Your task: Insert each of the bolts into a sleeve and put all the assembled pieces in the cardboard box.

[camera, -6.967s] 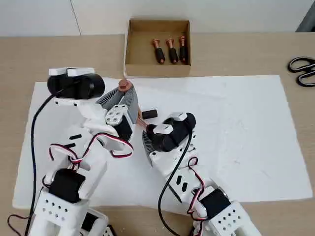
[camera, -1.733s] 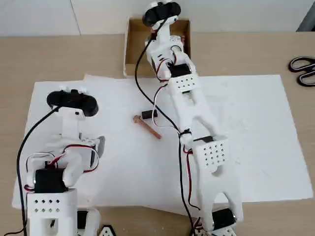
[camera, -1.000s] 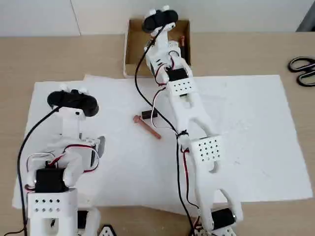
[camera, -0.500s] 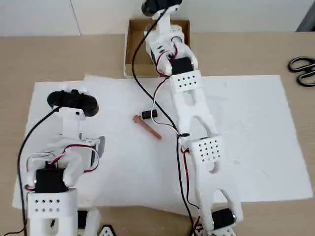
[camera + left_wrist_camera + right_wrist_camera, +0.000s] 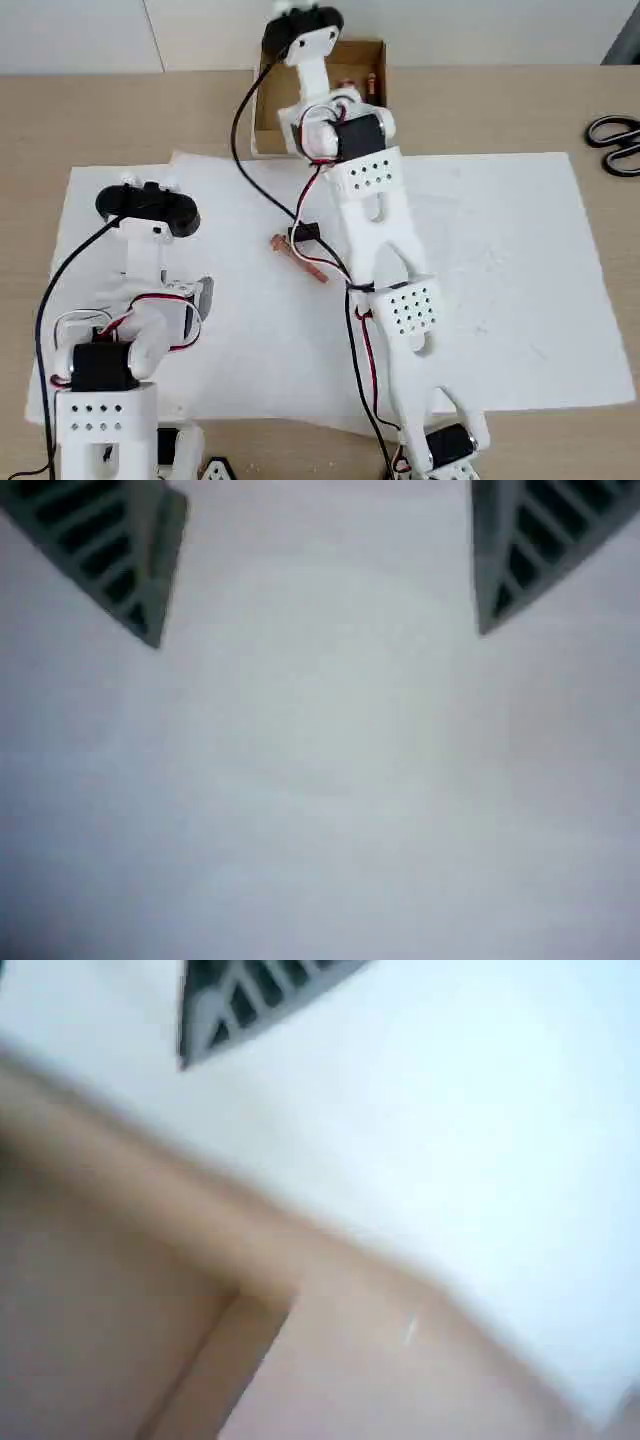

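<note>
Widely spread, ribbed left pincer (image 5: 318, 635) grips nothing above smooth paper (image 5: 320, 810); right pincer (image 5: 240, 1005) unclear.

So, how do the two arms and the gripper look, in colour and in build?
The left arm and right arm are white printed plastic with black motors and plates pierced by small holes. Thin red, white and black wires loop at the joints, and a thick black cable runs along each arm. The left gripper has dark grey fingers with ribbed slats.

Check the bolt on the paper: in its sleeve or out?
Out. The bolt lies bare on the white paper, with nothing around its shaft; the black sleeve lies beside its head.
</note>
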`<state>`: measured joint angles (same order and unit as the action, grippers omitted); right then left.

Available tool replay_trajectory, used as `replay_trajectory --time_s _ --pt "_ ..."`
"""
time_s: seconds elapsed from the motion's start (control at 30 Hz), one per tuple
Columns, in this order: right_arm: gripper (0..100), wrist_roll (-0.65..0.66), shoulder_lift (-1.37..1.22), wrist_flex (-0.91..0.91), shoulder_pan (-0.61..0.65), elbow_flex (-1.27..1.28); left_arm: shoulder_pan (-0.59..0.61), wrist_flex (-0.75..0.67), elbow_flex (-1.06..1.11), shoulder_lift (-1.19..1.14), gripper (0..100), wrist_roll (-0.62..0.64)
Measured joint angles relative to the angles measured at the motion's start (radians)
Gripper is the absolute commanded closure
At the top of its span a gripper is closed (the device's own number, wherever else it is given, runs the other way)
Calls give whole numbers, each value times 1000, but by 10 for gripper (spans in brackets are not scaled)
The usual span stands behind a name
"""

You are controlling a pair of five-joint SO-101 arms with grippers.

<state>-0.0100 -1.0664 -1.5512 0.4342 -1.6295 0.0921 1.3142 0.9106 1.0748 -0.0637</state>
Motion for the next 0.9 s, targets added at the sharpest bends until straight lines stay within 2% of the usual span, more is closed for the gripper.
replay_trajectory --time_s 0.1,0.37,0.7,0.9 --pt "879 0 8 -94 20 0 0 0 0 0 808 0" --pt "880 0 9 -130 34 9 0 0 0 0 808 0" --pt "880 64 44 -135 46 276 0 0 0 0 808 0" --pt "880 107 262 -135 40 479 0 0 0 0 808 0"
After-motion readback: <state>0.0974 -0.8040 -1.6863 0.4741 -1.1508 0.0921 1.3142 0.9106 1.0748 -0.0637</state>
